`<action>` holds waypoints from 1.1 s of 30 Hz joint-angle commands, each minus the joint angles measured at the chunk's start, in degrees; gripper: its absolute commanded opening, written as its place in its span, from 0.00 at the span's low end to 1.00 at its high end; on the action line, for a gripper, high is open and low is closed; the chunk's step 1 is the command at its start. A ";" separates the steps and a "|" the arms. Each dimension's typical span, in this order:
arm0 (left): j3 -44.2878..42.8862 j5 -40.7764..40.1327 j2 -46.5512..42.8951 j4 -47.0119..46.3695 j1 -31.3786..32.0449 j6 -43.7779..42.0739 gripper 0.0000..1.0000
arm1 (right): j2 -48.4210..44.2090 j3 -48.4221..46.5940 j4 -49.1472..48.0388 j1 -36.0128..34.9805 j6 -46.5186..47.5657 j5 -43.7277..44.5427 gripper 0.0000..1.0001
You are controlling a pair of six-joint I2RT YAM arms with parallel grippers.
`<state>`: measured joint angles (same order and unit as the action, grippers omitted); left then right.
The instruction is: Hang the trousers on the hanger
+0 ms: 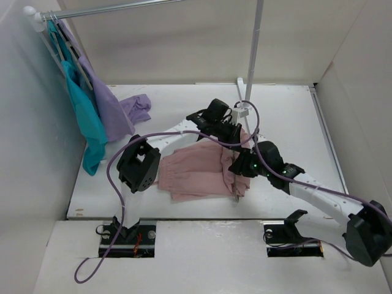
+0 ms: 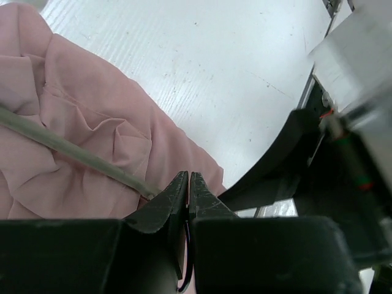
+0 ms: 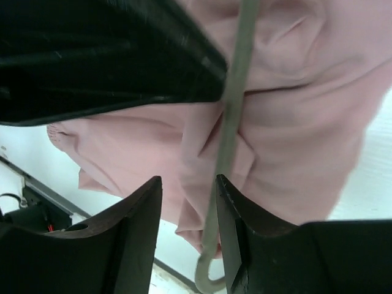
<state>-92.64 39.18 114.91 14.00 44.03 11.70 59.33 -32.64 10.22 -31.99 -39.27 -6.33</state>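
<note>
1. We see the trousers (image 1: pixel 196 174) lying bunched on the bench (image 1: pixel 294 122) near its middle, between the two arms. The waist end is at the left and the legs lie toward the right arm.
2. The hanger (image 3: pixel 229 122) lies against the right-hand edge of the trousers. In the top view only a thin stretch of its bar shows, and its long axis runs roughly from the near side toward the far side.
3. The right pincer (image 3: pixel 188 180) stands open, with a clear gap between its fingers. In its own view the bar runs lengthwise through that gap, close to the finger on the right of that picture, with pink cloth behind it. We judge that the next move turns on this: the bar is already lined up with the opening, so the right arm is the one placed to take it.
4. The left pincer (image 2: pixel 188 176) is closed, its tips pressed together. The bar runs across the cloth toward those tips and slips behind one finger, so we cannot tell whether anything is pinched there.
5. Hidden from us:
   - The hook and the upper arms of the hanger are covered by the two wrists in the top view.
   - We cannot make out whether the cloth passes through the hanger or merely lies under the bar.
   - Only one curved corner of the hanger shows, at the bottom of the right wrist view.
</note>
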 commanded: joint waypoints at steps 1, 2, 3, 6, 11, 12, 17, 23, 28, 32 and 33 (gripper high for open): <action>-1.84 -3.49 0.58 2.70 0.18 0.16 0.00 | 3.41 -2.42 -3.71 -3.43 -3.00 6.76 0.46; -1.84 -3.49 0.58 2.70 0.18 0.16 0.00 | 4.29 -2.43 -3.71 -3.43 -3.53 7.38 0.45; -1.84 -3.49 0.58 2.70 0.18 0.16 0.00 | 5.00 -2.43 -3.71 -3.43 -4.32 8.69 0.44; -1.84 -4.02 0.05 2.70 0.18 0.16 0.00 | 6.76 -2.43 -2.76 -3.43 -6.34 10.71 0.39; -1.84 -4.02 0.05 2.70 0.18 0.16 0.00 | 8.08 -3.66 1.30 -4.49 -7.05 14.24 0.35; -1.84 -4.02 0.05 2.70 0.18 0.16 0.00 | 8.60 -3.66 1.30 -4.49 -7.05 14.24 0.35; -1.84 -4.02 0.05 2.70 1.32 -0.98 0.00 | 14.14 -5.41 1.55 -4.49 -9.60 18.36 0.32; -2.90 -4.55 -0.47 4.63 2.38 -2.12 0.30 | 20.12 -9.10 2.70 -3.87 -9.08 17.32 0.02; -8.94 -6.40 -0.48 10.07 2.38 -7.39 0.98 | 14.77 -5.78 -1.23 -0.55 -7.59 10.84 0.00; -12.12 -7.80 -3.46 11.93 1.67 -9.42 1.00 | 11.16 -1.30 -6.24 4.98 -4.25 2.39 0.00; -12.12 -7.80 -4.34 11.93 0.98 -9.42 1.00 | 9.77 -0.41 -7.22 6.05 -2.85 0.98 0.00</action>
<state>-101.38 28.58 115.94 23.77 44.29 4.64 71.18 -35.46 8.38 -29.17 -45.80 0.62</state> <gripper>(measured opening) 0.997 0.165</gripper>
